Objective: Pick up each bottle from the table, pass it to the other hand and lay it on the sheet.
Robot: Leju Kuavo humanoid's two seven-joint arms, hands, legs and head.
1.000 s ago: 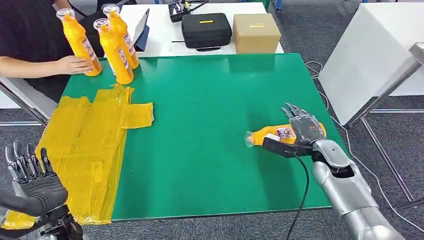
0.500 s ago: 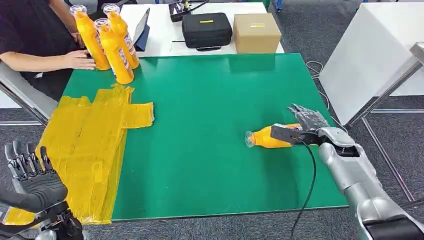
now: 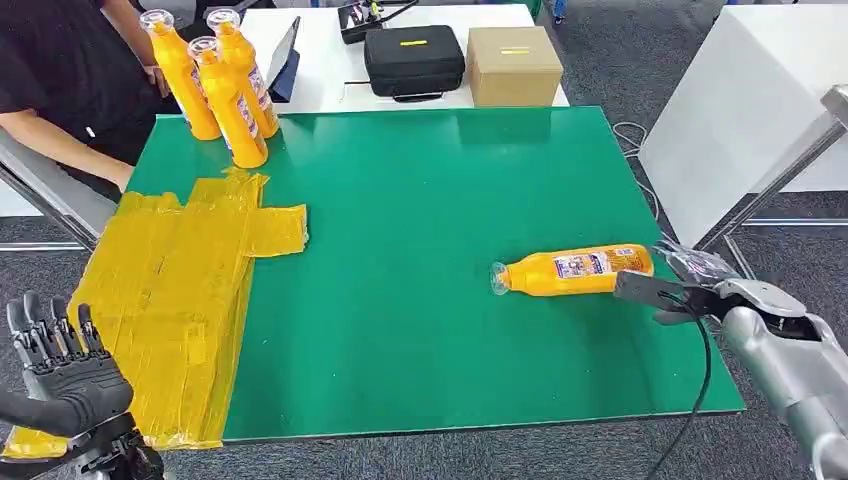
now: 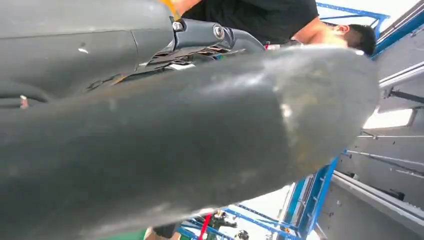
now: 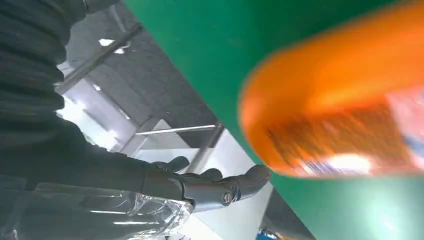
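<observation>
Bottle (image 3: 572,271) just beside right fingers (image 3: 690,264)

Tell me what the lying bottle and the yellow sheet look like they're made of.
The lying bottle looks like smooth plastic: glossy orange body, printed label, clear cap. The yellow sheet seems thin plastic film or tape, judging by its wrinkles, sheen and overlapping strips.

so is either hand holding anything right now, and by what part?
Nothing held. The right hand is open beside the base of the lying bottle, apart from it. The left hand is open, off the table.
</observation>
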